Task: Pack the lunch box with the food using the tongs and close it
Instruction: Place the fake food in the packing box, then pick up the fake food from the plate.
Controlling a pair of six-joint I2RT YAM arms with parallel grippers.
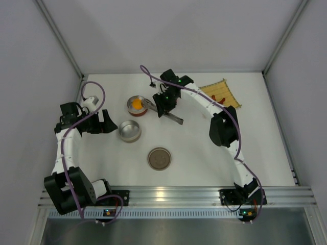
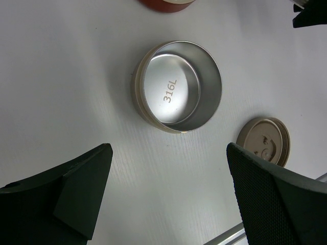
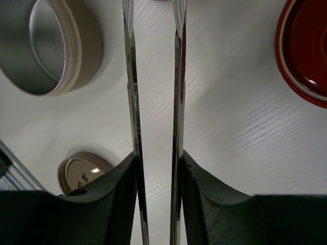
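My right gripper [image 1: 165, 104] [image 3: 158, 158] is shut on the tongs [image 1: 176, 119] [image 3: 134, 102], one finger pressing each slim metal arm; the arms stand slightly apart with nothing between them. The tips reach toward the lunch box's red tin [image 1: 136, 106] [image 3: 305, 51], where the orange ball [image 1: 136, 104] lies. Two red-brown lumps [image 1: 220, 97] rest on the yellow bamboo mat [image 1: 220, 92]. An empty silver tin [image 1: 130, 130] [image 2: 179, 87] [image 3: 46, 46] stands nearby. My left gripper [image 1: 104, 123] [image 2: 168, 194] hangs open just left of that tin. The round tan lid [image 1: 159, 158] [image 2: 265, 145] [image 3: 82, 171] lies flat.
White walls close the table at the back and on both sides. An aluminium rail [image 1: 173, 193] runs along the near edge by the arm bases. The right arm's elbow [image 1: 224, 127] hangs over the table in front of the mat.
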